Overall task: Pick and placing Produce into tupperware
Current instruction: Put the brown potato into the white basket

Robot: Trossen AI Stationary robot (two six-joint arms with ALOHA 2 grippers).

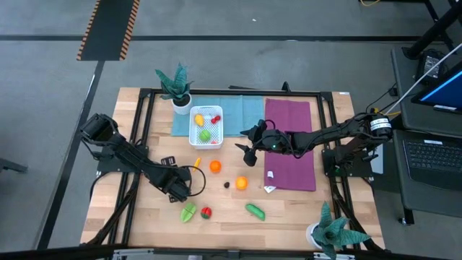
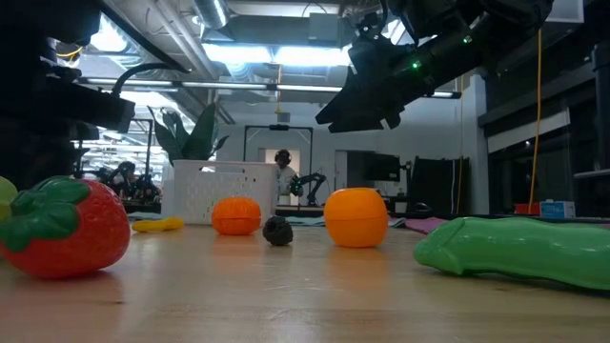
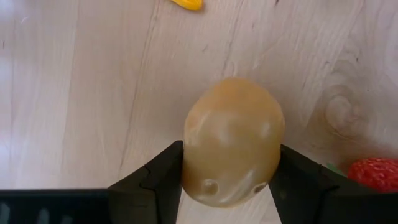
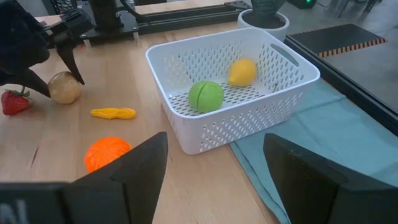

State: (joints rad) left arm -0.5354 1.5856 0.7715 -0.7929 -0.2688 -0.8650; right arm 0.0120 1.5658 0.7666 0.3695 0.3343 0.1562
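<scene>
- The white tupperware (image 4: 233, 102) stood on the blue cloth (image 1: 234, 112) at the far side of the tabletop (image 1: 144, 217), beside a potted plant (image 1: 177, 87).
- Inside it lay a green round piece (image 4: 206, 96) and a yellow piece (image 4: 242, 72); the high view showed also a small red piece (image 1: 214, 119) in it.
- The left arm reached from the left edge over the wood, and its left pincer (image 1: 180, 189) was low, over the left part of the tabletop.
- The left pincer was closed halfway on a tan potato (image 3: 233, 142), one dark finger (image 3: 155, 183) pressed against each side of it.
- A strawberry (image 3: 376, 173) lay just beside this pincer, and a thin yellow piece (image 4: 113, 113) lay on the wood near it.
- The right arm stretched from the right side over the purple cloth (image 1: 292, 144), and its right pincer (image 1: 247, 143) hung in the air just beside the tupperware.
- The right pincer was wide open and held nothing.
- Two orange fruits (image 2: 235, 215) (image 2: 356, 216), a small dark piece (image 2: 277, 231), a green cucumber (image 2: 515, 250) and a green leafy piece (image 1: 188, 212) were resting on the wood, apart from the container.
</scene>
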